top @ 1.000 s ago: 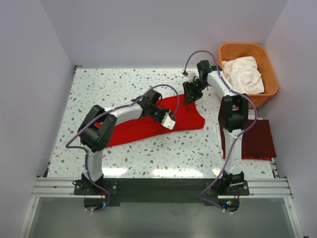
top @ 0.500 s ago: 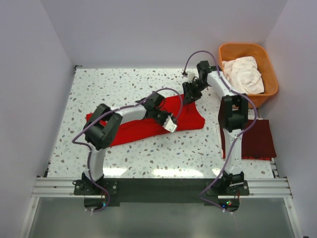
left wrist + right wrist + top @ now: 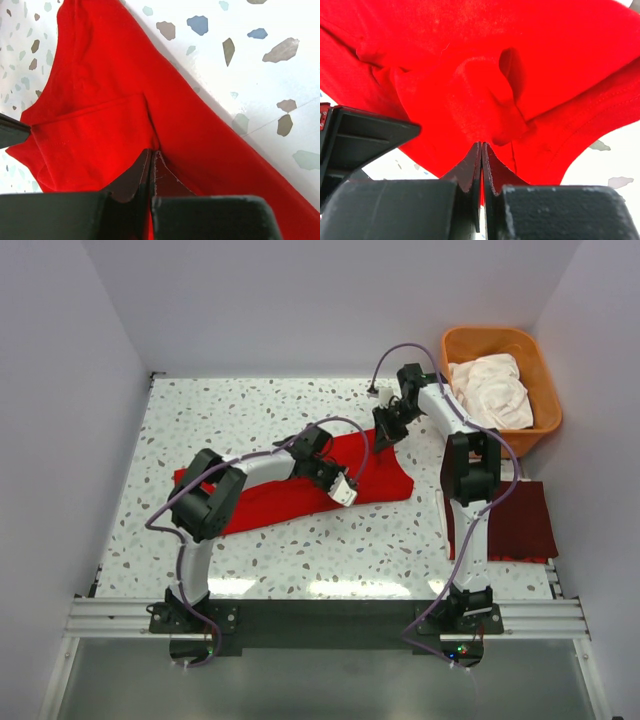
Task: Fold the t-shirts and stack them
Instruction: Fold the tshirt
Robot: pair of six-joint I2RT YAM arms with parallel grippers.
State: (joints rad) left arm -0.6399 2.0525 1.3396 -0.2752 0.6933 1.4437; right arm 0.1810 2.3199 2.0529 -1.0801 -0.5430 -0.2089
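Note:
The bright red t-shirt (image 3: 270,495) lies as a long folded band across the middle of the table. My left gripper (image 3: 330,478) is down on its right half, shut on a pinch of red cloth (image 3: 115,120); the fingertips (image 3: 142,170) meet at a crease. My right gripper (image 3: 383,435) is at the shirt's far right edge, also shut, with a bunched fold of red cloth (image 3: 485,100) rising from its tips. The dark maroon t-shirt (image 3: 522,522) lies folded flat at the right, beside the right arm. White t-shirts (image 3: 490,390) are heaped in the tub.
The orange plastic tub (image 3: 545,370) stands at the back right corner. Speckled tabletop (image 3: 250,405) shows behind, left of and in front of the red shirt. Walls close in on three sides. The arms' mounting rail (image 3: 320,615) runs along the near edge.
Both grippers have closed on the red shirt. The left arm's elbow swung a little to the right before that; the right arm barely moved.

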